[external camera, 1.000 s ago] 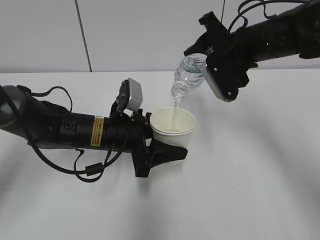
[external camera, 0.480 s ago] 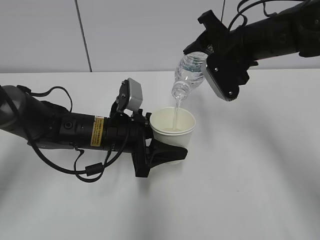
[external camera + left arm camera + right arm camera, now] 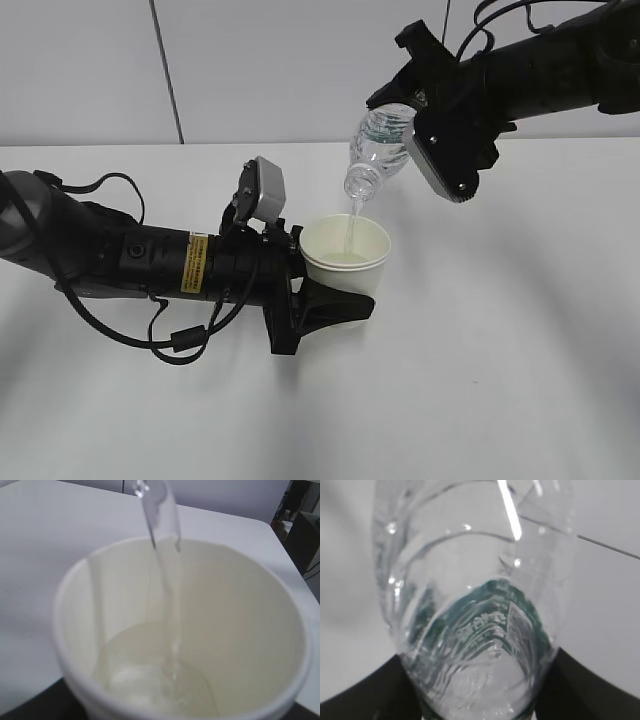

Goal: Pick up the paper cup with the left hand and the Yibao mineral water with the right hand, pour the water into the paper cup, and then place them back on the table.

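White table [image 3: 520,330]: scene unchanged; left jaws grip paper cup [image 3: 345,252], right jaws Yibao mineral water [image 3: 378,150].

— Where's the left hand [image 3: 325,285]?
— Its arm lies low along the left side of the counter [image 3: 520,380], reaching toward the middle, wrist level. The fingers [image 3: 340,306] are clamped around the paper cup [image 3: 345,250], holding it upright.
— And the right hand [image 3: 425,105]?
— Its arm comes in from the upper right, raised well above the counter, wrist rolled over and angled down to the left. It grips the Yibao mineral water [image 3: 378,148] by the body, neck tilted downward over the left hand.
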